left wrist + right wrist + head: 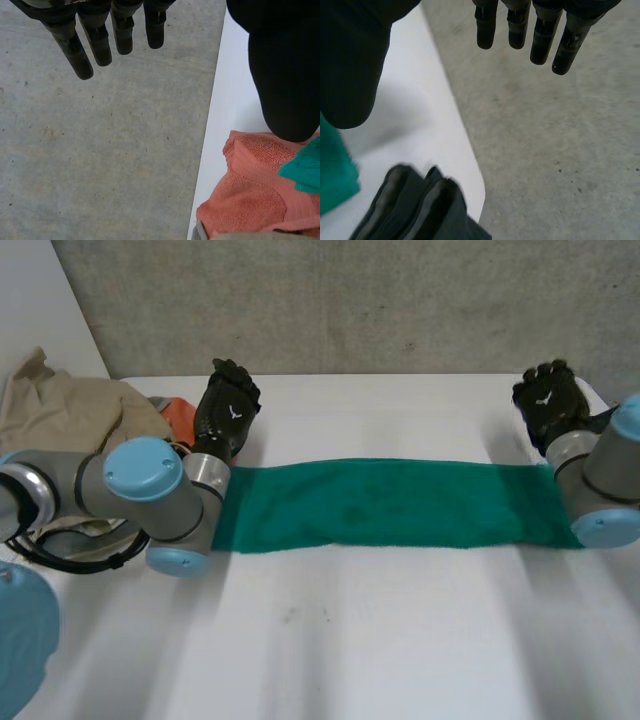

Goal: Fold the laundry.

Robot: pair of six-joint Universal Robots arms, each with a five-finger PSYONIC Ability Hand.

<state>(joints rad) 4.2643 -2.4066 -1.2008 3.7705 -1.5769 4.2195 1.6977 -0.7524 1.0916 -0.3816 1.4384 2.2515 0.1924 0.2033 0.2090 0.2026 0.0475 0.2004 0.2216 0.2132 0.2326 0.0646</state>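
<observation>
A green towel (395,505) lies flat on the white table (400,640), folded into a long strip that runs from arm to arm. My left hand (228,405) is just beyond the strip's left far corner, open, fingers (97,42) straight and thumb (285,75) apart, with nothing in it. My right hand (550,400) is past the right far corner, also open and empty, its fingers (540,40) spread over the table's edge. A corner of the green towel (305,167) shows beneath the left thumb, and another corner of the green towel (335,170) under the right thumb.
A beige cloth pile (60,405) and an orange towel (178,412) sit at the table's far left, the orange towel (250,190) close below my left thumb. A dark grey cloth (420,210) lies by the table's right edge (465,150). Concrete floor lies beyond.
</observation>
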